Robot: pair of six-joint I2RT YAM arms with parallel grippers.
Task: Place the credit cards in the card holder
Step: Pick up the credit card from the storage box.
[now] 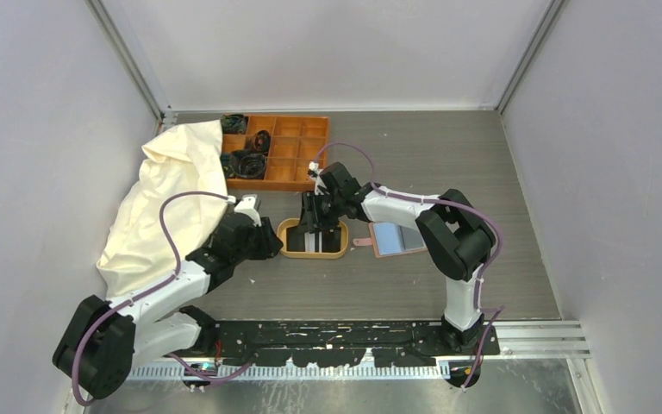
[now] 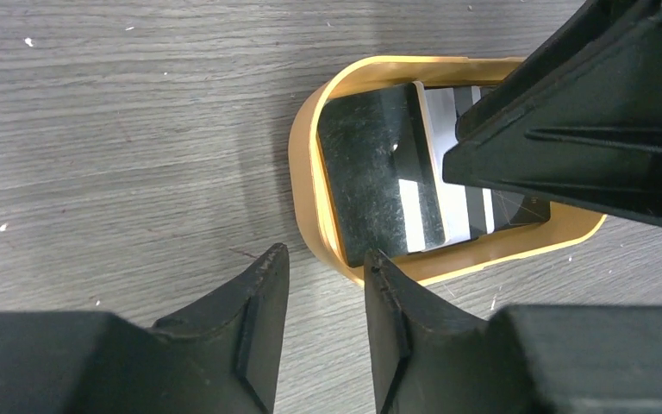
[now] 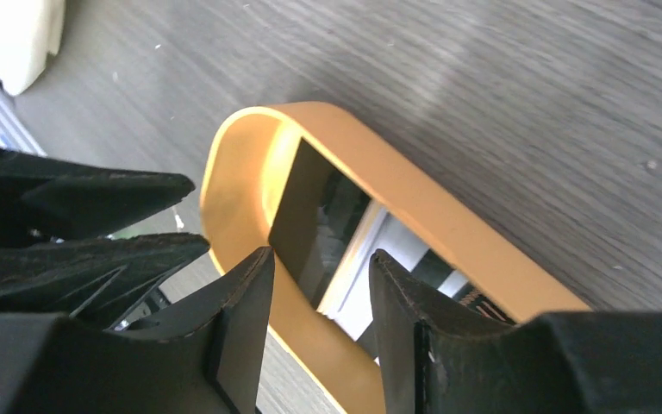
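The credit cards lie in an oval wooden tray mid-table; in the left wrist view black cards overlap a pale one. My right gripper hangs over the tray. Its jaws stand part open astride the tray's rim, and the tilted edge of a black card sits between them, untouched. My left gripper is part open at the tray's left end, one fingertip by the rim, with bare table between the jaws. The card holder lies open right of the tray, pale lining up.
An orange compartment box holding dark items stands behind the tray. A cream cloth bag fills the left side beside my left arm. Grey walls close the table at the back and both sides.
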